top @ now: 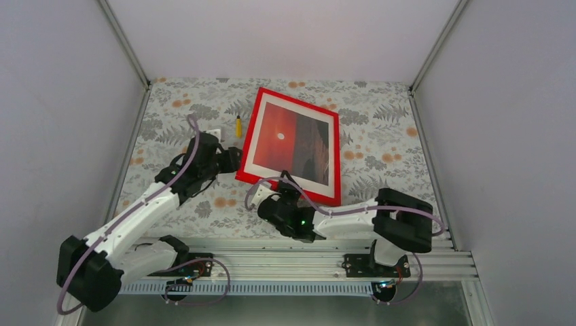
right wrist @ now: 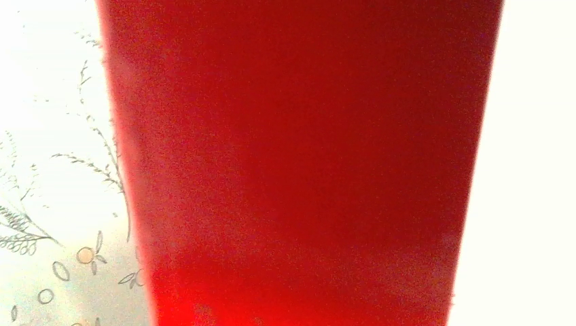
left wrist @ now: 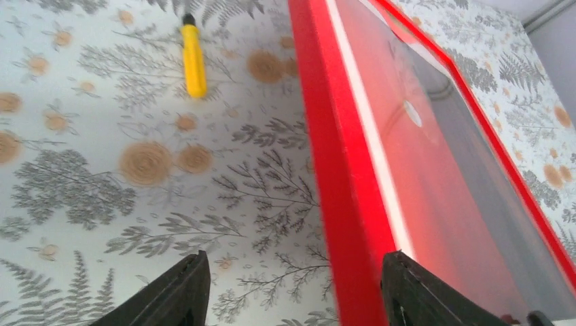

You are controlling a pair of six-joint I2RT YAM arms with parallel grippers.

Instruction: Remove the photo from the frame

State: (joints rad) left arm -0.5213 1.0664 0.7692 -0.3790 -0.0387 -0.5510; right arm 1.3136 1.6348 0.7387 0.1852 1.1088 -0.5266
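At the near side of the table (top: pixel 380 136), my right gripper (top: pixel 277 192) is at the near rail of the frame (top: pixel 252 136), close to the middle of that rail. Its wrist camera is showing almost nothing but red, with a strip of the flowered table covering down the left, and no finger is showing. So I cannot tell whether those jaws are pinching the rail or only standing against it.

A little farther out, my left gripper (left wrist: pixel 295 261) is well up off the table at the frame's left rail. Its fingers (left wrist: pixel 178 293) are standing well apart. The red rail is running up between them, close to the right-hand one, and nothing is being squeezed.

Beyond both grippers, the frame is face up and tilted, with its near side raised off the table. It is holding the photo (top: pixel 289 139) inside its four red rails: a red sunset with a small white sun and a white border all round. A dark stretch of land or sea is filling its right half.

Farthest out, a yellow-handled tool (top: pixel 238 126) is lying on the table just left of the frame, not touching it.
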